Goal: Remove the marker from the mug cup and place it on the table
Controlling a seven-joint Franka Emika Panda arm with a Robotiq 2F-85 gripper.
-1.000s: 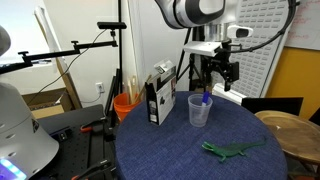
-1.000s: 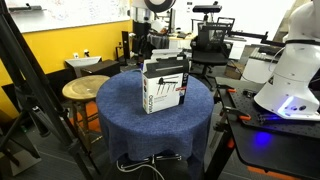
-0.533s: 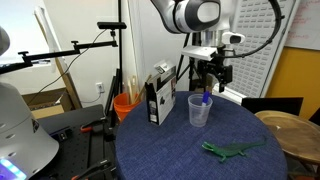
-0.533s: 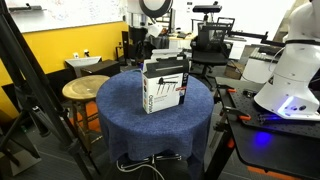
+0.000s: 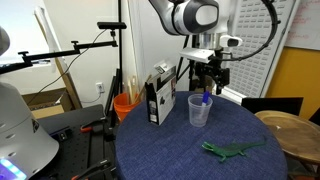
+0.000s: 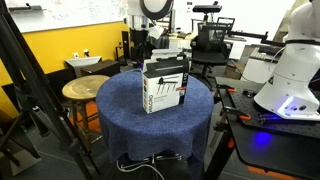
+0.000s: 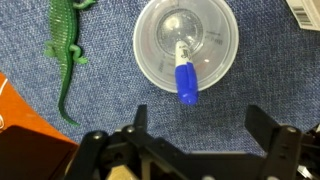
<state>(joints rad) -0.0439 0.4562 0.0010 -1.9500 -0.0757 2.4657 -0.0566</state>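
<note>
Marker (image 7: 184,78), blue-capped with white barrel, leans in clear mug cup (image 7: 158,45); hand (image 7: 198,126) apart.

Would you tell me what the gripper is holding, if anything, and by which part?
Nothing: the gripper is open above the clear plastic cup, with the blue-capped marker inside it.
</note>
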